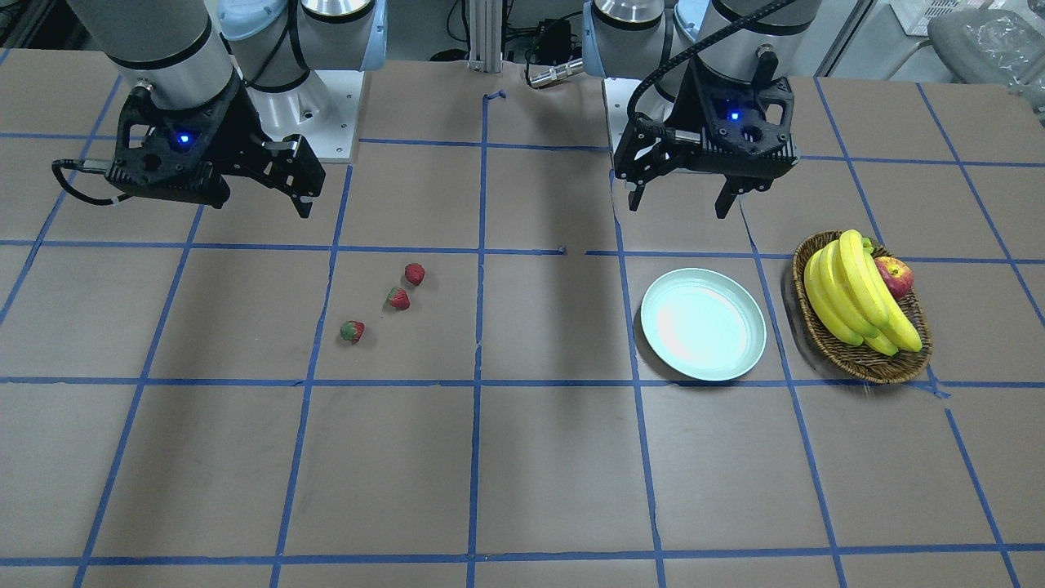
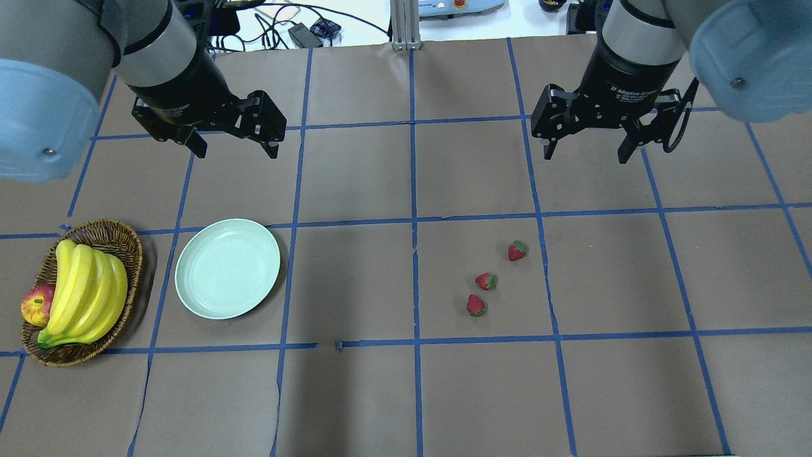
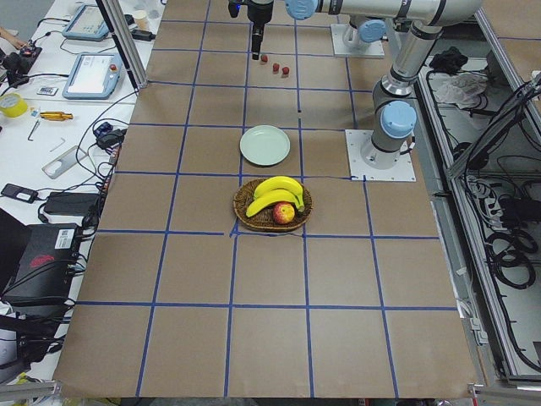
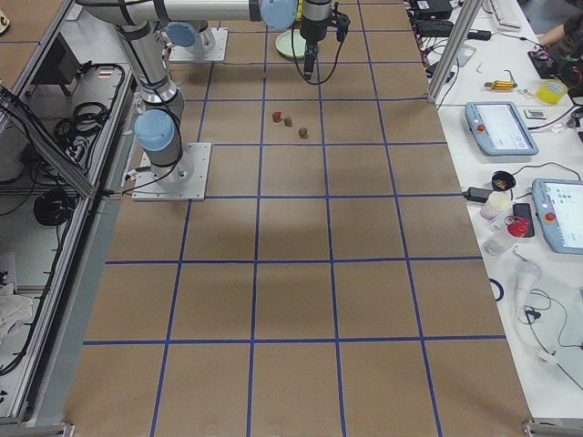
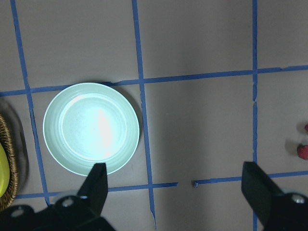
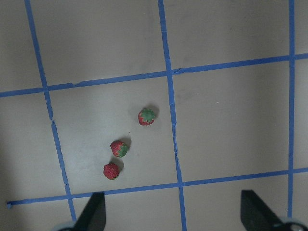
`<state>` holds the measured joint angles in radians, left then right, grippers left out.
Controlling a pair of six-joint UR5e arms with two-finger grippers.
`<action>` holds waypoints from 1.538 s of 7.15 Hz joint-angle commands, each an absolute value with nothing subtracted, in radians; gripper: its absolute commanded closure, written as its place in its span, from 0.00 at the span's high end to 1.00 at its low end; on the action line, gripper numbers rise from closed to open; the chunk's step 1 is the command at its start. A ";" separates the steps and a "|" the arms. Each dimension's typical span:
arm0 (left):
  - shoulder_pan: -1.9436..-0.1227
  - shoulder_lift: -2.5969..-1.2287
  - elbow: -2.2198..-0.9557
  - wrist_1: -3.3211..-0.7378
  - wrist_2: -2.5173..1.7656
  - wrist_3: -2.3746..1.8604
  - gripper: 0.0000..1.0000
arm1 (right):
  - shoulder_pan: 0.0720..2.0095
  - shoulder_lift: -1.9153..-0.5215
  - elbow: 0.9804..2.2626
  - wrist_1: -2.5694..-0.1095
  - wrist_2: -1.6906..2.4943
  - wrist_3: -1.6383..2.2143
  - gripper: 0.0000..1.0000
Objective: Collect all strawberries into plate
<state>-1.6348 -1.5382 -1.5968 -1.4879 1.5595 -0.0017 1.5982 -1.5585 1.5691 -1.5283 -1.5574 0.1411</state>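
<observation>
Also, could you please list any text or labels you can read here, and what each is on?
"Adaptive": white print on the right gripper's black body, overhead view; the words around it are too blurred to read.
No other text is readable; the screens on the side benches are too small.

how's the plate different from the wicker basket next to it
The plate is round, smooth and pale mint green; the basket is oval, woven and brown. The plate is empty, while the basket holds bananas and an apple. The plate looks shallow, the basket deeper-walled. Both rest side by side, not touching, on the robot's left.
</observation>
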 commanded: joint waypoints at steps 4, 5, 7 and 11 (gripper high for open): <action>-1.632 -1.534 -1.598 -1.491 1.562 0.006 1.00 | 1.594 -1.554 1.569 -1.491 -1.559 0.144 1.00; -1.632 -1.534 -1.598 -1.491 1.562 0.006 1.00 | 1.592 -1.554 1.571 -1.426 -1.572 0.143 1.00; -1.631 -1.534 -1.601 -1.491 1.562 0.006 1.00 | 1.595 -1.527 1.580 -1.442 -1.560 0.152 1.00; -1.631 -1.532 -1.601 -1.489 1.559 0.006 1.00 | 1.597 -1.465 1.849 -1.838 -1.555 0.233 1.00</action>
